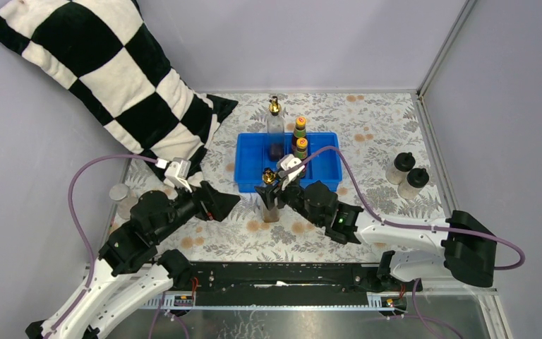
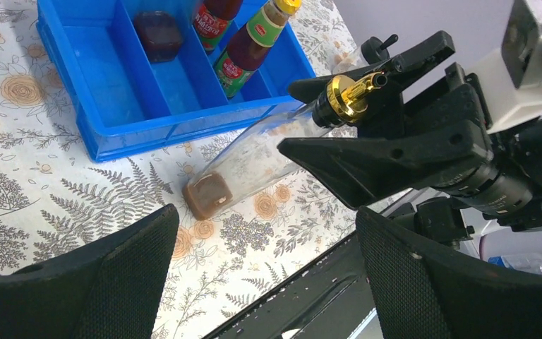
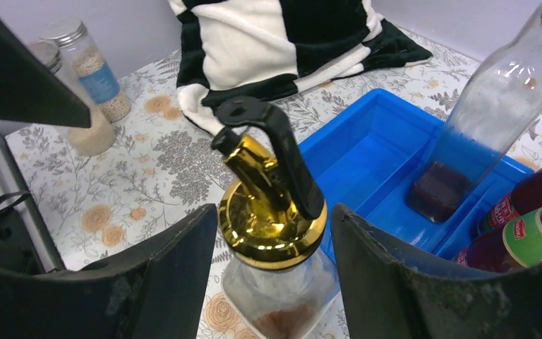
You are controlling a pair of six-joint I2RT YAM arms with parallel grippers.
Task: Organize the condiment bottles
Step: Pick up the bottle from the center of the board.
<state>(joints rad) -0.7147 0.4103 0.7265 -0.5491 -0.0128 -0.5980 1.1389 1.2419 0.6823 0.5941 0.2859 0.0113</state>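
Here, the right tool (image 3: pixel 274 212) straddles the gold spout of a clear square glass bottle (image 1: pixel 270 203) that stands on the floral tabletop (image 1: pixel 374 120), just below the blue plastic compartment tray (image 1: pixel 248 185) at frame centre. Whether its fingers actually press the neck, I cannot tell. The left tool (image 2: pixel 266 210), left of centre, gapes fully and holds nothing.

Left pincer (image 2: pixel 265 219) gapes wide; right pincer (image 3: pixel 274 212) stands partly closed, arm stretched forward.
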